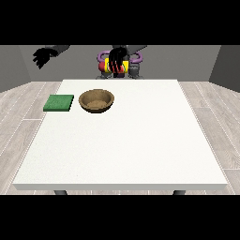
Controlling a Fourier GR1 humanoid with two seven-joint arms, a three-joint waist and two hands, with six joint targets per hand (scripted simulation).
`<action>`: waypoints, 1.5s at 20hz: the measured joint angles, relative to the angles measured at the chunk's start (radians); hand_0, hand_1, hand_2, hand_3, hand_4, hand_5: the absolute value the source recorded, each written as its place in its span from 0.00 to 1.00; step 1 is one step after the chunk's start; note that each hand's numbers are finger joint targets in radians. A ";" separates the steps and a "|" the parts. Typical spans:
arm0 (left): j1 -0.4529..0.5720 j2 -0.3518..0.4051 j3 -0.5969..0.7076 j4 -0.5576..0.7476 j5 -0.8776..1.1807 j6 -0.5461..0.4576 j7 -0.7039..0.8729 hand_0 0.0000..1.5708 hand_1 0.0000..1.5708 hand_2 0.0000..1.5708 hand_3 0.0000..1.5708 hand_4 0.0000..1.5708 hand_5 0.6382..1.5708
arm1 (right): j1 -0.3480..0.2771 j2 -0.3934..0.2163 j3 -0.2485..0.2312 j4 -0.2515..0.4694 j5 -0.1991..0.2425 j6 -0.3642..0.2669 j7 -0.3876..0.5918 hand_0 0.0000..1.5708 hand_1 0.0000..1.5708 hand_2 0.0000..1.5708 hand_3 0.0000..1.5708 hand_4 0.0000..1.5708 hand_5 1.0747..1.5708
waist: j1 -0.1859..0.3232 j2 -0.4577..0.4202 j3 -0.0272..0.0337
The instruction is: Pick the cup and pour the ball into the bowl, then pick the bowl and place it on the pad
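Note:
A brown wooden bowl (pixel 97 101) stands on the white table (pixel 140 140) in its far left part. Just left of the bowl lies a flat green pad (pixel 59 102). The hand at the view's right (pixel 117 55) hangs in front of the robot's chest, above the table's far edge, with its fingers curled down over a yellow and red cup (pixel 109 65). I cannot make out the ball. The hand at the view's left (pixel 43 56) is raised high, left of the table, fingers spread and holding nothing.
The robot's torso with purple rings (pixel 138 57) stands behind the far edge. Grey wood floor surrounds the table.

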 measured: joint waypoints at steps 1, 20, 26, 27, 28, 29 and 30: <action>0.020 0.011 0.021 -0.022 0.023 0.030 -0.021 0.24 0.24 1.00 0.80 0.77 1.00 | 0.005 0.000 -0.006 0.004 -0.001 -0.005 -0.005 0.00 0.00 0.00 0.00 0.45 1.00 | 0.014 0.005 -0.0004; 0.152 0.071 0.633 -0.637 1.132 0.046 -0.397 0.00 0.00 0.00 0.00 0.17 0.91 | -0.039 0.076 -0.060 0.010 -0.025 -0.167 -0.012 0.00 0.00 0.00 0.00 0.00 1.00 | 0.289 0.259 -0.0092; 0.134 0.271 0.861 -0.609 1.416 -0.242 -0.456 0.00 0.00 0.00 0.00 0.21 0.94 | -0.057 0.136 -0.059 -0.015 -0.029 -0.227 -0.047 0.00 0.00 0.00 0.00 0.00 1.00 | 0.328 0.321 -0.0039; 0.132 0.298 0.887 -0.598 1.443 -0.275 -0.455 0.00 0.00 0.00 0.00 0.20 0.93 | -0.070 0.143 -0.054 -0.010 -0.022 -0.245 -0.048 0.00 0.00 0.00 0.00 0.00 0.99 | 0.331 0.323 -0.0031; 0.124 0.331 0.919 -0.581 1.474 -0.309 -0.454 0.00 0.00 0.00 0.00 0.21 0.94 | -0.081 0.151 -0.049 -0.006 -0.021 -0.252 -0.049 0.00 0.00 0.00 0.00 0.00 0.99 | 0.325 0.330 -0.0026; 0.122 0.359 0.946 -0.570 1.497 -0.334 -0.455 0.00 0.00 0.00 0.00 0.20 0.94 | -0.086 0.158 -0.045 0.009 -0.020 -0.247 -0.061 0.00 0.00 0.00 0.00 0.00 0.99 | 0.317 0.336 -0.0022; 0.119 0.382 0.967 -0.557 1.517 -0.353 -0.451 0.00 0.00 0.00 0.00 0.19 0.93 | -0.103 0.158 -0.039 0.027 -0.016 -0.251 -0.063 0.00 0.00 0.00 0.00 0.00 1.00 | 0.309 0.341 -0.0015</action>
